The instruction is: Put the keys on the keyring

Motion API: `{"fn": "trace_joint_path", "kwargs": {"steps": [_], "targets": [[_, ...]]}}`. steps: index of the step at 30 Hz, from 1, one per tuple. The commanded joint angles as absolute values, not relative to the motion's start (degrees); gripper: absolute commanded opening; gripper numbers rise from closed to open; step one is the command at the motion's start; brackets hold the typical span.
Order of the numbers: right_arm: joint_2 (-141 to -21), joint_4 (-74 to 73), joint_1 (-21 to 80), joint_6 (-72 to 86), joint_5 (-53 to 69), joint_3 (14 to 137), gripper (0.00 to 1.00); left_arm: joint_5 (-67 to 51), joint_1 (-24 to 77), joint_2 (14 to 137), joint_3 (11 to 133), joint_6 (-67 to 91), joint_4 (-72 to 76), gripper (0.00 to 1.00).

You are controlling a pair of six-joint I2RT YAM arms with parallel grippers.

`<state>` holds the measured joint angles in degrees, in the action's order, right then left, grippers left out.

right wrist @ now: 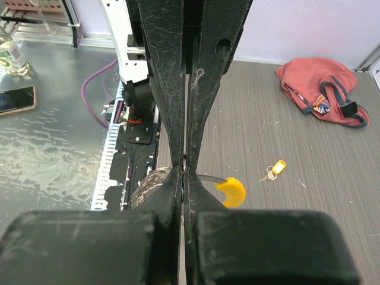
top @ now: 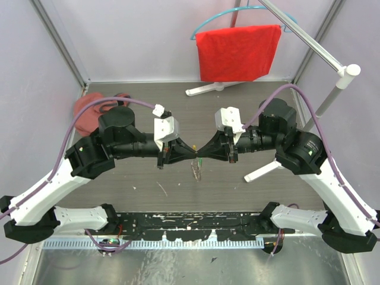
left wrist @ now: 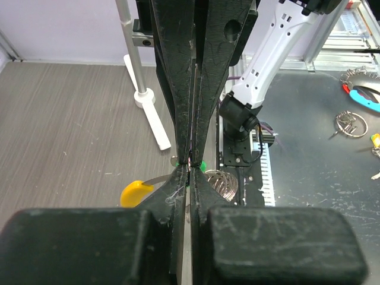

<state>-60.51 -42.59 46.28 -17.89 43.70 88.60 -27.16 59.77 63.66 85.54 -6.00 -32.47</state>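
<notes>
We see left gripper [left wrist: 189, 171] and right gripper [right wrist: 184, 172] pinched together, seemingly on the light, slippery silvery coiled keyring [right wrist: 145, 187] with 1 orange segment; grip its wire.

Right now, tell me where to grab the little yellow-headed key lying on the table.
Grip the yellow-headed key by its yellow head, from straight above: it lies flat on the table with room all round, and the head looks broader than the thin metal end.
</notes>
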Motion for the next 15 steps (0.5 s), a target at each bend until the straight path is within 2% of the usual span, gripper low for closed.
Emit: {"fn": "trace_joint_path", "kwargs": {"steps": [1,4,9,10,12,15], "targets": [[-59.5,-40.3,46.3,-18.2,44.7,90.5,0.01,-28.0,60.0,64.0,87.9,-6.4,-32.0,0.08],[-59.6,-40.3,46.2,-18.2,44.9,90.3,0.01,-27.9,59.9,64.1,88.0,-6.4,-32.1,0.0],[-59.5,-39.8,46.2,-17.9,44.4,90.2,0.03,-27.6,59.9,64.0,88.1,-6.1,-32.2,0.0],[-59.2,-39.5,46.2,-17.8,44.1,90.2,0.09,-27.5,59.9,63.9,88.0,-6.1,-32.1,0.0],[-58.7,-38.5,46.3,-17.3,43.3,90.0,0.29,-27.1,60.0,63.5,87.5,-5.9,-31.3,0.0],[-57.1,-35.8,46.3,-16.1,41.6,89.2,0.36,-26.6,59.9,62.3,86.2,-5.4,-29.5,0.0]]}}
